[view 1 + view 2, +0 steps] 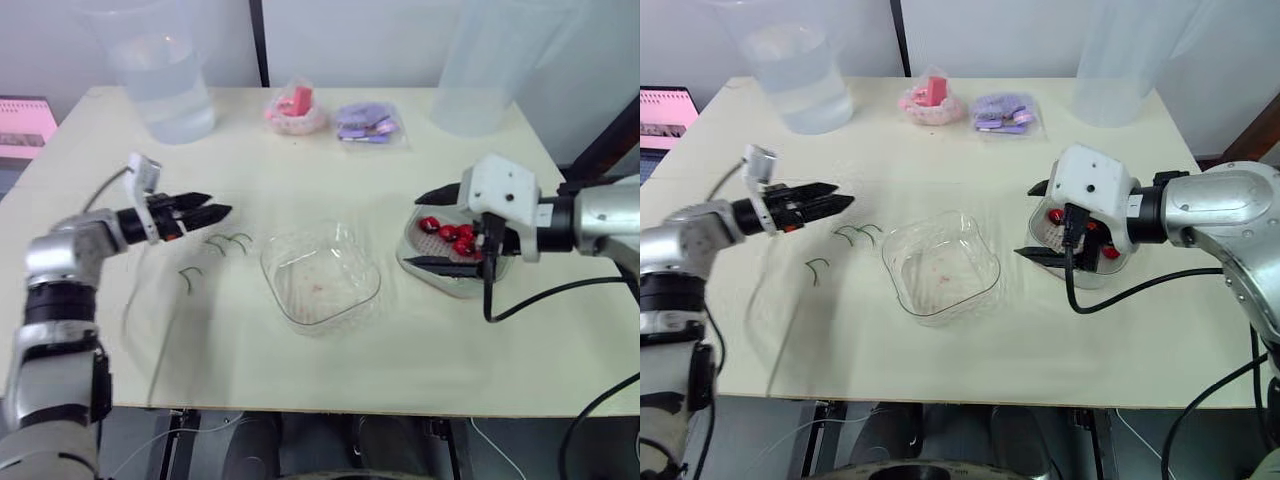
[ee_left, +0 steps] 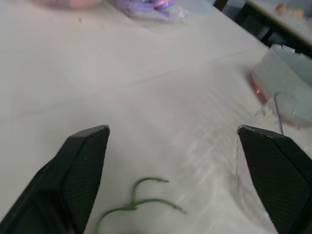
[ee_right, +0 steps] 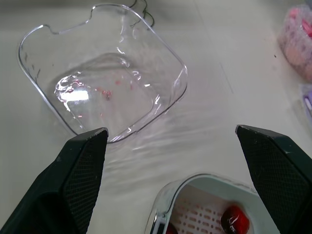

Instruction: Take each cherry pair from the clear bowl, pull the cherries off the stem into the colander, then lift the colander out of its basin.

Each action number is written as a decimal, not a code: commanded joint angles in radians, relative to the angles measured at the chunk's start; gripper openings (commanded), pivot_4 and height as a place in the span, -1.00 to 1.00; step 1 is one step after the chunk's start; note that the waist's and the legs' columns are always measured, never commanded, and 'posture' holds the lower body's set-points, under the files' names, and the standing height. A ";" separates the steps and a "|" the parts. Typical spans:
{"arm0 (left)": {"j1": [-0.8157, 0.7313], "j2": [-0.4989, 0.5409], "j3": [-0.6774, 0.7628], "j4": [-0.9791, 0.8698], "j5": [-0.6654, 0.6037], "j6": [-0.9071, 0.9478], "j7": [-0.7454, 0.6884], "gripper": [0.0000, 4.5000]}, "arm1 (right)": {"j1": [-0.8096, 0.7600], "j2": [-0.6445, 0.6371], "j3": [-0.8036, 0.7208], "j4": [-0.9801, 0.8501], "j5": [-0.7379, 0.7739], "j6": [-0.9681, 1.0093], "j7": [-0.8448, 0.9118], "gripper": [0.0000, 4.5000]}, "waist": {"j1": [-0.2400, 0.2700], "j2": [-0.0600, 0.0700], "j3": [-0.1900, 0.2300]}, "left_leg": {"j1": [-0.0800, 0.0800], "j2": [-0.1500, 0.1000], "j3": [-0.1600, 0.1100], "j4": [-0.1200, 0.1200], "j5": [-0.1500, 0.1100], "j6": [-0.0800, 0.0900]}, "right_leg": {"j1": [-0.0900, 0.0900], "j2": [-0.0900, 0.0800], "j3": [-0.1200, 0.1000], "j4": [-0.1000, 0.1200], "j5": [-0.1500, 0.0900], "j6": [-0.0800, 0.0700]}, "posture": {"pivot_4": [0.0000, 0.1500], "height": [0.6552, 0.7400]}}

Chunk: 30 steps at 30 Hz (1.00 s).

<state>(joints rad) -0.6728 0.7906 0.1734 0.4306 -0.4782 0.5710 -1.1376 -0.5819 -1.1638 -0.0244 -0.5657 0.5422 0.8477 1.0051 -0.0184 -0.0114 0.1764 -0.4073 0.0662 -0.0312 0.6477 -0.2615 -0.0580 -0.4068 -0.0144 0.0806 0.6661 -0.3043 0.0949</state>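
The clear bowl [image 1: 320, 275] sits mid-table, holding nothing but a few red smears. To its right the white colander [image 1: 455, 268] rests in its basin with several red cherries [image 1: 450, 235] inside. My right gripper [image 1: 432, 228] hovers open over the colander's near-left side, one finger on each side of the cherries and nothing held. The right wrist view looks across the colander rim [image 3: 195, 187] to the bowl [image 3: 105, 73]. My left gripper [image 1: 210, 212] is open and empty at the left, just above bare green stems [image 1: 228, 242] lying on the table. The stems [image 2: 141, 202] lie between its fingers in the left wrist view.
A water jug [image 1: 165, 80] stands at the back left and a clear container [image 1: 490, 70] at the back right. A pink packet [image 1: 295, 108] and a purple packet [image 1: 367, 122] lie at the back middle. Another stem [image 1: 187, 278] lies left of the bowl.
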 commanded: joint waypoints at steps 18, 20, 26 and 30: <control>0.415 0.436 0.259 -0.417 -0.035 -0.251 -0.402 0.98 | 0.404 -0.294 -0.404 0.457 -0.223 -0.291 0.327 1.00 | 0.001 0.002 0.000 | 0.001 0.001 0.005 0.000 0.000 0.000 | -0.001 -0.001 0.002 -0.001 -0.002 -0.003 | 1.00 0.92; 0.406 0.426 0.249 -0.417 -0.044 -0.253 -0.393 0.98 | 0.413 -0.291 -0.408 0.459 -0.226 -0.301 0.328 1.00 | 0.001 0.002 0.000 | 0.002 0.001 0.006 0.000 0.000 0.000 | -0.001 -0.001 0.002 0.000 -0.002 -0.003 | 1.00 0.92; 0.281 0.355 0.158 -0.500 -0.131 -0.175 -0.349 0.98 | 0.228 -0.277 -0.229 0.337 -0.121 -0.117 0.267 1.00 | -0.003 0.003 0.001 | 0.003 0.001 0.006 0.000 0.000 0.000 | 0.000 0.000 0.004 0.000 -0.001 -0.001 | 1.00 0.92; 0.204 0.298 0.085 -0.581 -0.177 -0.136 -0.330 0.98 | 0.034 -0.233 -0.041 0.249 -0.068 0.052 0.255 1.00 | -0.001 0.003 0.001 | 0.002 0.001 0.006 0.000 0.000 0.000 | 0.000 0.000 0.004 0.000 0.000 0.000 | 1.00 0.92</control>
<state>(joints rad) -0.4395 1.0912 0.2702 -0.1035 -0.6242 0.4226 -1.4764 -0.4995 -1.4106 -0.1134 -0.2695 0.4487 0.8336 1.2701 -0.0196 -0.0088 0.1770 -0.4056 0.0671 -0.0254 0.6477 -0.2618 -0.0576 -0.4072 -0.0147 0.0842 0.6660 -0.3048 0.0946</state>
